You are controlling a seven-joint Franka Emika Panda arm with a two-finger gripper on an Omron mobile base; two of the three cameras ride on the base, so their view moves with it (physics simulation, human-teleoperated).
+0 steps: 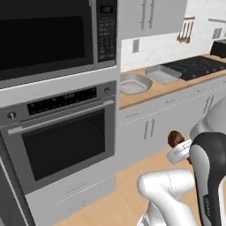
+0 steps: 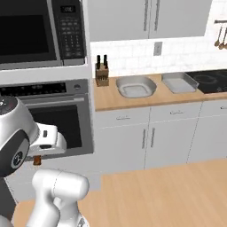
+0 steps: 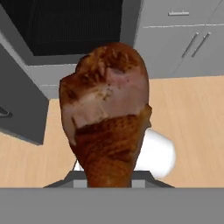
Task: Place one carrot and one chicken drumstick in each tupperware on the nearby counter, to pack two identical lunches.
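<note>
Ahead of my hand and above it sits the black-glass built-in wall oven (image 1: 64, 141), the black microwave (image 1: 53, 35) higher still. Far off to its right: a wooden knife block (image 2: 102, 75) and black stovetop (image 2: 208, 81).

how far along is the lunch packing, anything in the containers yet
Nothing looks packed yet: the wide tupperware and the smaller rectangular tupperware on the counter both look empty. In hand: the pincer is shut on a chicken drumstick, held low in front of the cabinets, away from the counter. Left: this drumstick, a second one, and two carrots, none of which I can see here.
</note>
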